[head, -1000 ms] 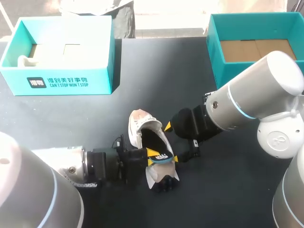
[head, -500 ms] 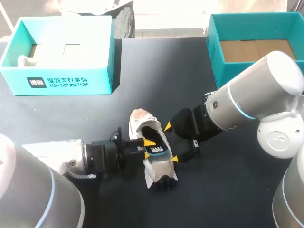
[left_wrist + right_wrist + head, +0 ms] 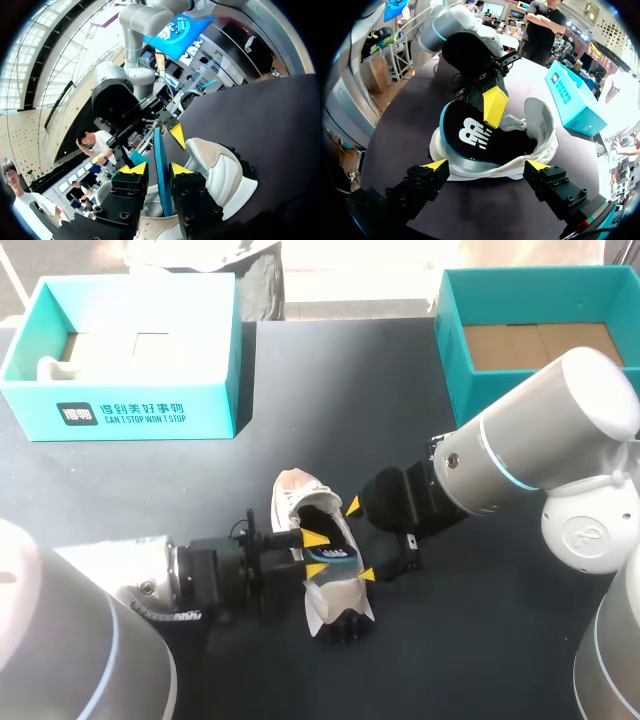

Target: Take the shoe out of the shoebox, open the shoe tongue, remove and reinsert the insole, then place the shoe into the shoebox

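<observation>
Insole step. Our left hand [image 3: 316, 553] is partly open around the insole [image 3: 161, 170] on edge over the mouth of the shoe [image 3: 292, 505], which is lying mid-worktop [image 3: 480, 640]. Our right hand [image 3: 486, 165] is standing spread at the shoe's side, apparently bracing it; contact is unclear. We are judging it best to guide the insole slowly along the shoe's length, with the shoe steadied.

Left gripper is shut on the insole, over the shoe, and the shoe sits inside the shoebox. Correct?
Not quite. The shoe is not in the shoebox: the head view shows it lying on the black table. Nor is the left gripper shut on the insole: it is partly open around it, over the shoe.
</observation>
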